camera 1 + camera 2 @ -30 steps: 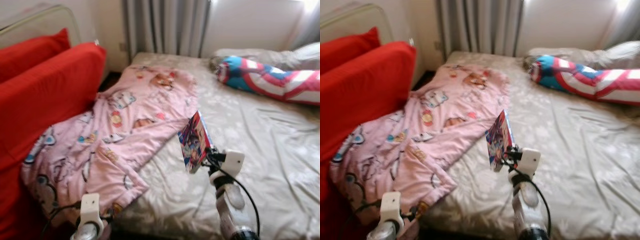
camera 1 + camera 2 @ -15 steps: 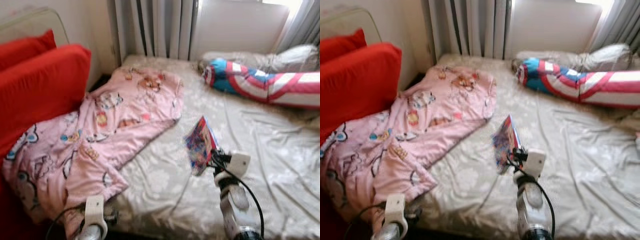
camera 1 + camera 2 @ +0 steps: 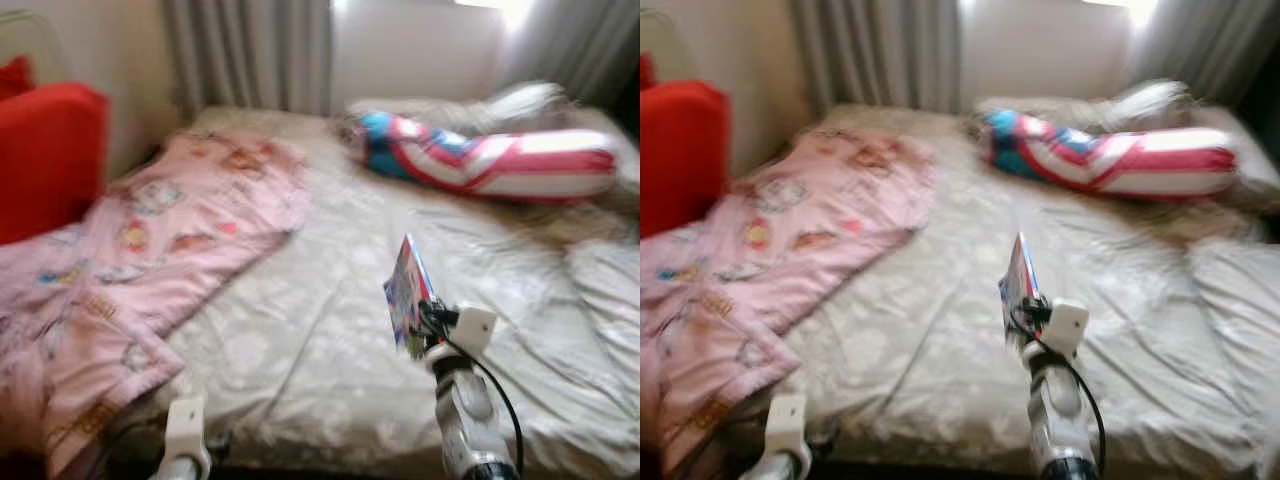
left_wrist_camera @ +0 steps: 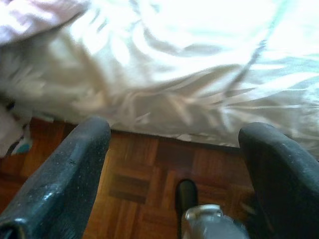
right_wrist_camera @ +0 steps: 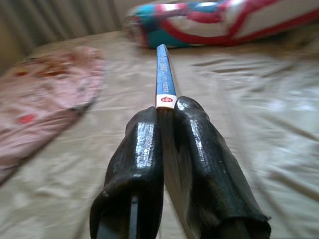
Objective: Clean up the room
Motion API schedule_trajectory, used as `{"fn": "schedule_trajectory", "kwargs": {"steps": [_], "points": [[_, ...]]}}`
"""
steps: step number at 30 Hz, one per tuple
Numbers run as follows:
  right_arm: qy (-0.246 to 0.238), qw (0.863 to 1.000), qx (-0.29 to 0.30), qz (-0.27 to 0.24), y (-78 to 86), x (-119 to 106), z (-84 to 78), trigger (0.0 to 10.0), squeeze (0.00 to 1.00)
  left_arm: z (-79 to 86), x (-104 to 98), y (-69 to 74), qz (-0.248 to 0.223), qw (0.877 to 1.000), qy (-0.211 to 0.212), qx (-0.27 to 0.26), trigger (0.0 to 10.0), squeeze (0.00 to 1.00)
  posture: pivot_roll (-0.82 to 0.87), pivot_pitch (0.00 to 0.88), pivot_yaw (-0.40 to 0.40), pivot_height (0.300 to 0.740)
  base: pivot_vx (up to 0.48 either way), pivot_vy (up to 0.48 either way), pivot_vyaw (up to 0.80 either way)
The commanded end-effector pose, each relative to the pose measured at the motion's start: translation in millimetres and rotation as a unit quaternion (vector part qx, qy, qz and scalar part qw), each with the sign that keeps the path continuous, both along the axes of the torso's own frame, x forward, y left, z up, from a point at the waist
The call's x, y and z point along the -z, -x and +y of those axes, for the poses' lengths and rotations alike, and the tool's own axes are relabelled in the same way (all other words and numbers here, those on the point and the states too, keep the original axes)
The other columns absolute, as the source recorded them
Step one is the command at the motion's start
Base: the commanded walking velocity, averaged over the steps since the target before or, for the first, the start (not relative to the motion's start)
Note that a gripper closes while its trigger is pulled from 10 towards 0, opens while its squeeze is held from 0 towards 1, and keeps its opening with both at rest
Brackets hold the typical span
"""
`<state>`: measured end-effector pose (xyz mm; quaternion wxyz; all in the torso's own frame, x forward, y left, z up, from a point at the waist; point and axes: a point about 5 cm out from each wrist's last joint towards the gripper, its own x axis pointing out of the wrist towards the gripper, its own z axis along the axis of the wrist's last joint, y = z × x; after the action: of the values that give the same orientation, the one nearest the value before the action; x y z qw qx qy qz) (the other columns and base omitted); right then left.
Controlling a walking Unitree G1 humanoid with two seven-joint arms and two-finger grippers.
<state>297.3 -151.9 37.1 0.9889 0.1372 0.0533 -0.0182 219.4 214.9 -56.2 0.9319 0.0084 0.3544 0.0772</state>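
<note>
Fingers of the right gripper (image 5: 167, 129) press together on the lower edge of a thin, colourful-covered book with a blue spine (image 3: 408, 293), holding it upright on edge above the bed's pale, wrinkled patterned sheet (image 3: 300, 330). From the right wrist view the book's long axis runs straight out from the fingers, toward the long red, white and blue striped bolster pillow (image 3: 480, 160) lying across the head of the bed. The left gripper (image 4: 174, 149) hangs low at the bed's near edge over the parquet wood floor (image 4: 144, 184), its fingers spread wide and holding nothing.

The right arm has the book, so any set-down is likely its job. Open sheet lies all around below the book; the pink cartoon-print blanket (image 3: 130, 250) sprawls well to the left, spilling off the near edge beside a red cushion (image 3: 45, 155). The head views are blurred, so where the book belongs cannot be judged.
</note>
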Motion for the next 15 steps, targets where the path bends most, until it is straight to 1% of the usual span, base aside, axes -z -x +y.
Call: {"fn": "schedule_trajectory", "kwargs": {"steps": [1, 15], "points": [[0.005, 1.000, -0.002, -0.028, -5.7, -10.9, 0.9, 10.0, 0.00, -2.0, 2.3, 2.5, 0.007, 1.000, 0.005, -0.002, 10.0, 0.00, -0.03, 0.042, -0.043, 0.740, 0.000, -0.326, 0.00], [0.007, 1.000, -0.003, -0.029, -6.1, -11.2, 1.6, 10.0, 0.00, -2.4, 1.9, 1.9, 0.005, 1.000, 0.005, 0.001, 10.0, 0.00, -0.03, 0.045, -0.042, 0.740, 0.000, -0.326, 0.00]]}}
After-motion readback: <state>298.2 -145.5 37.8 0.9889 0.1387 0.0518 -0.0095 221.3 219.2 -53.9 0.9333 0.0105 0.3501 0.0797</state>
